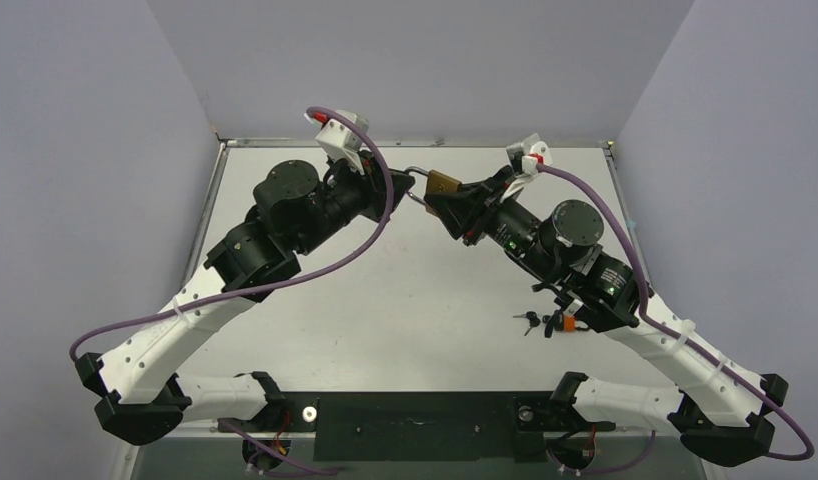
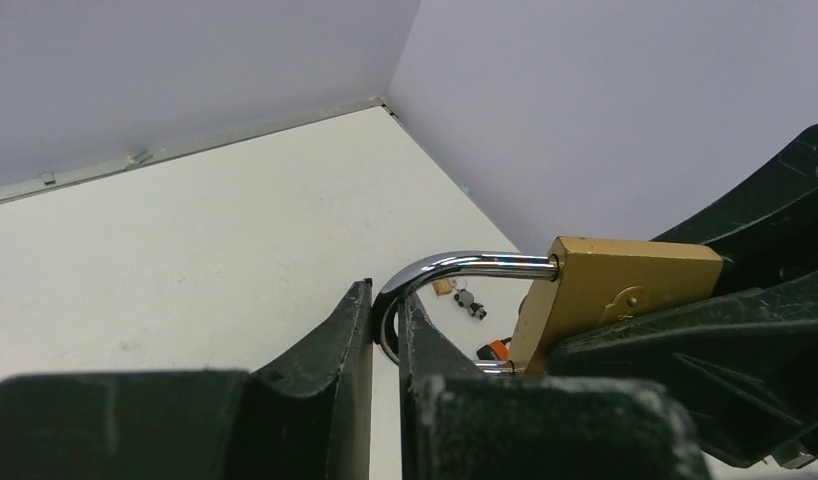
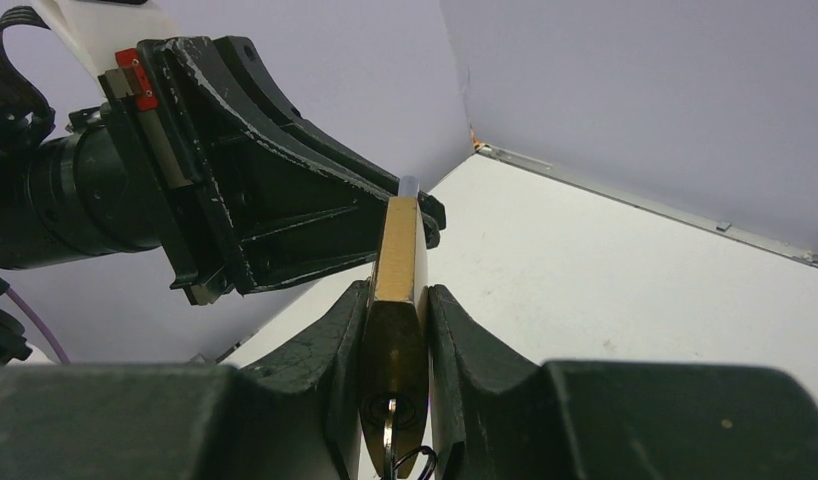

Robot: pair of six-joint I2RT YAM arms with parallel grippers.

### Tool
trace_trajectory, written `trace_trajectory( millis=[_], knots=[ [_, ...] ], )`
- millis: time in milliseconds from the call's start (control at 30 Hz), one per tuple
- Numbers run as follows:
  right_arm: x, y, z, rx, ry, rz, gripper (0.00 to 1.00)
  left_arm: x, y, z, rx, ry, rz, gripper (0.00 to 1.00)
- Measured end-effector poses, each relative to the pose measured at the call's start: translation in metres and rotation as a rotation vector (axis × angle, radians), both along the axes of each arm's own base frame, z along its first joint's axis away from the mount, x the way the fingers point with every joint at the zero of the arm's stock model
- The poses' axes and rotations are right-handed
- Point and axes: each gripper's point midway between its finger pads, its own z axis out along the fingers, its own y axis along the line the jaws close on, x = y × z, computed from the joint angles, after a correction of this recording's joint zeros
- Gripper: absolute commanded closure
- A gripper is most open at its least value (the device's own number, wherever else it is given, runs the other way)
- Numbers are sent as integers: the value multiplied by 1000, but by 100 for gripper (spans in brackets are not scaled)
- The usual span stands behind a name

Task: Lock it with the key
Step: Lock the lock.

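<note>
Left fingers (image 2: 353, 330) clamp the shackle (image 2: 455, 265), right fingers (image 3: 347, 330) pinch the brass padlock (image 3: 397, 290) above the desk (image 1: 385, 300), a key (image 3: 388, 432) seemingly in its keyhole; the locking turn looks not yet done.

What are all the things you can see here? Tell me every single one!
padlock: one, gold body with a silver loop, up in the air between the two hands
key: one, silver, stuck in the padlock's bottom
spare keys: small bunch, number unclear, dark with an orange tag, lying on the table's right side
table: one, white, under everything
walls: pale purple, around the table
cables: two, purple, one on each side
arms: two, black and white, reaching in from the near edge
left hand: one, black, shut on the loop
right hand: one, black, shut on the padlock's body
</note>
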Motion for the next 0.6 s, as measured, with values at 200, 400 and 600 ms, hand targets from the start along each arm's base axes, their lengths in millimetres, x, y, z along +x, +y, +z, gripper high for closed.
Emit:
trace_trajectory(
  millis=[200, 400, 600],
  knots=[
    [3, 0, 9, 32, -22, -12, 100, 1, -2, 10, -13, -13, 2, 100],
    [6, 0, 18, 65, -45, -21, 100, 0, -3, 18, -24, -25, 10, 100],
    [8, 2, 21, 83, -58, -22, 100, -2, -3, 21, -23, -30, 14, 100]
  ],
)
